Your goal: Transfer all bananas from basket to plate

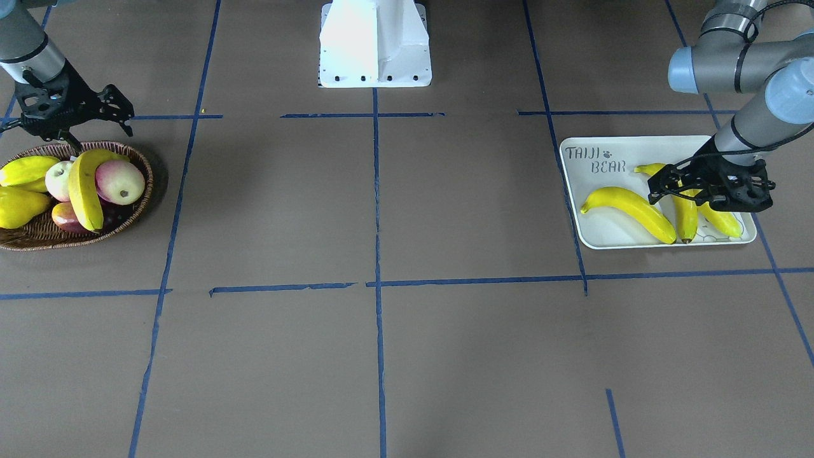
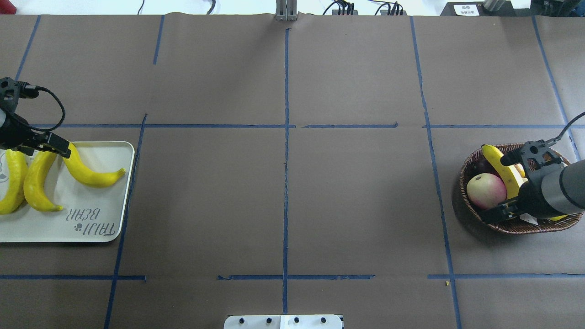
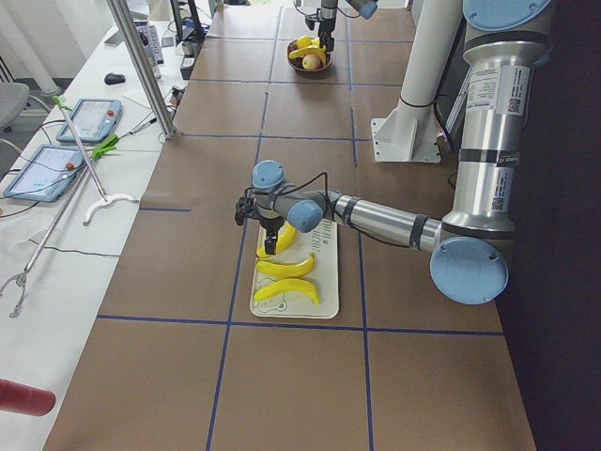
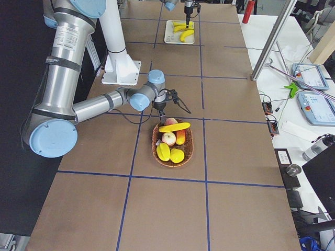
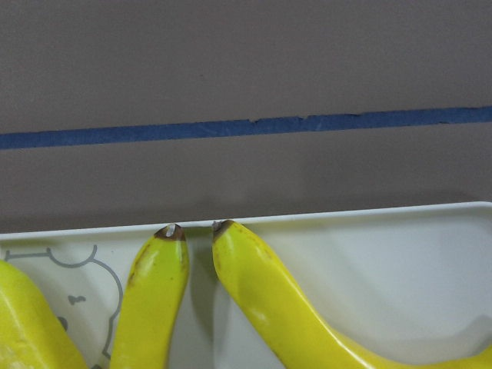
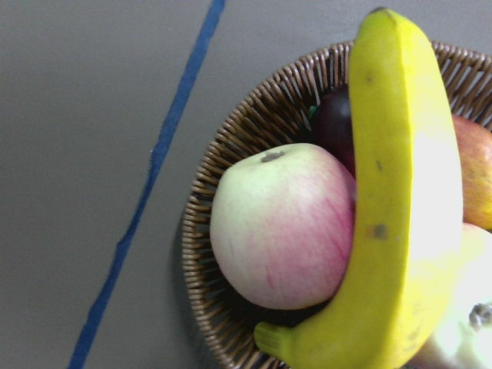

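Three bananas lie side by side on the white plate [image 1: 604, 238]: one [image 1: 629, 207] toward the table's middle, one [image 1: 685, 219] in the centre, one [image 1: 725, 221] outermost. My left gripper [image 1: 706, 191] hovers low over their upper ends, open and empty; its wrist view shows two banana tips [image 5: 231, 246] at the plate's rim [image 5: 384, 215]. A fourth banana [image 1: 86, 191] lies across the fruit in the brown wicker basket [image 1: 146, 191]. My right gripper [image 2: 498, 187] is open just above the basket, its jaws spread either side of that banana [image 2: 502, 169].
The basket also holds pink-green apples [image 1: 119, 181], a red fruit and plump yellow mango-like fruits [image 1: 22, 207]. The robot's white base [image 1: 375, 44] stands at the table's edge. Blue tape lines cross the brown table between basket and plate.
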You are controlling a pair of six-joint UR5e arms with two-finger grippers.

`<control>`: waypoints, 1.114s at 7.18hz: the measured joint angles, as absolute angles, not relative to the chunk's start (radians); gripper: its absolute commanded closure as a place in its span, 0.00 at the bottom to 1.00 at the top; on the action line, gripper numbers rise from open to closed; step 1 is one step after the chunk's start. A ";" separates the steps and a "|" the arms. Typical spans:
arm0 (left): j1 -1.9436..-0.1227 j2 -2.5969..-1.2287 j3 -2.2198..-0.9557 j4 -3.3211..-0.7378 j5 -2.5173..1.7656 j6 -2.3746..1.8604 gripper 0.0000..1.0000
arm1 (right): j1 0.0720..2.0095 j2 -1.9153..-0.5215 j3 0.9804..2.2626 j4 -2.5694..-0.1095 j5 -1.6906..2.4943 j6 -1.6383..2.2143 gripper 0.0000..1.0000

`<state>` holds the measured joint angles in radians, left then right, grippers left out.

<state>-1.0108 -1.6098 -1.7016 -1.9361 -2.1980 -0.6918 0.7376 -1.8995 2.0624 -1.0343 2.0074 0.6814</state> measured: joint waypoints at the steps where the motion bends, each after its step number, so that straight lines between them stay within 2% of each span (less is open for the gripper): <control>1: -1.011 -1.609 -1.703 -1.937 -2.197 -0.692 0.00 | 0.760 -1.910 2.046 -1.003 2.020 0.679 0.26; 2: -1.011 -1.608 -1.705 -1.938 -2.195 -0.693 0.00 | 0.780 -1.909 2.028 -0.991 2.027 0.678 0.36; 4: -1.011 -1.606 -1.706 -1.941 -2.194 -0.693 0.00 | 0.816 -1.894 1.995 -0.987 2.037 0.676 0.36; 8: -1.011 -1.604 -1.708 -1.944 -2.192 -0.693 0.00 | 0.841 -1.833 1.936 -0.987 2.043 0.678 0.48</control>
